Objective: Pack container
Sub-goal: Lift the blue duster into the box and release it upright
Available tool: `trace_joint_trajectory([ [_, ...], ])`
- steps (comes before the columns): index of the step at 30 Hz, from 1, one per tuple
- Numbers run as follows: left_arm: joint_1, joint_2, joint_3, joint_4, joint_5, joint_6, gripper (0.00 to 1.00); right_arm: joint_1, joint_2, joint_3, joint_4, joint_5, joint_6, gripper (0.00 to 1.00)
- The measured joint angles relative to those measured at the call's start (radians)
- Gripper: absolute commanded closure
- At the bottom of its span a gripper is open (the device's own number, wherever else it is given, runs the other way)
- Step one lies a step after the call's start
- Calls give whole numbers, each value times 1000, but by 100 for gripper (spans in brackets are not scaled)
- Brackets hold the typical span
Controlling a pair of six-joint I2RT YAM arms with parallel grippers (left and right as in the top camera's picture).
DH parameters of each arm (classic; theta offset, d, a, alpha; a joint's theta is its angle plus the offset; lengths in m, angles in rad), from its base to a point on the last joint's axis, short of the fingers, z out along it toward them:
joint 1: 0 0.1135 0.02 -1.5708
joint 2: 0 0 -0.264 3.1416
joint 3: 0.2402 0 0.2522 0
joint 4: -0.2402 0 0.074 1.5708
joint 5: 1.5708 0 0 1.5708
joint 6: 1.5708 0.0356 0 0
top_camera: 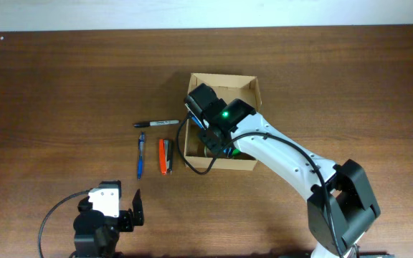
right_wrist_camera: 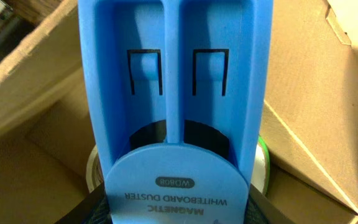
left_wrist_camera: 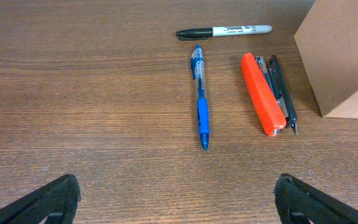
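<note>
Right wrist view: the duster fills the frame. Its rounded end looks clamped between the right gripper's fingers, and it hangs inside the box, probably so it can be set down there. Well short of the box, the left gripper waits with its fingers wide apart and holding nothing. Nearer the box lie the stapler just beside the box wall, then the marker, and the pen farthest out. All three sit outside the box, likely next to pack.
</note>
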Motion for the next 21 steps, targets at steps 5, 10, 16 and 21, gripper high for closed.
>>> trace_joint_trajectory([
  [5,0,0,0,0,0,0,0,0,0,0,0,-21,1,48],
  [10,0,0,0,0,0,0,1,4,0,0,0,-46,1,42],
  [16,0,0,0,0,0,0,0,21,0,0,-6,-53,1,42],
  [21,0,0,0,0,0,0,1,22,0,0,-30,-53,1,40],
])
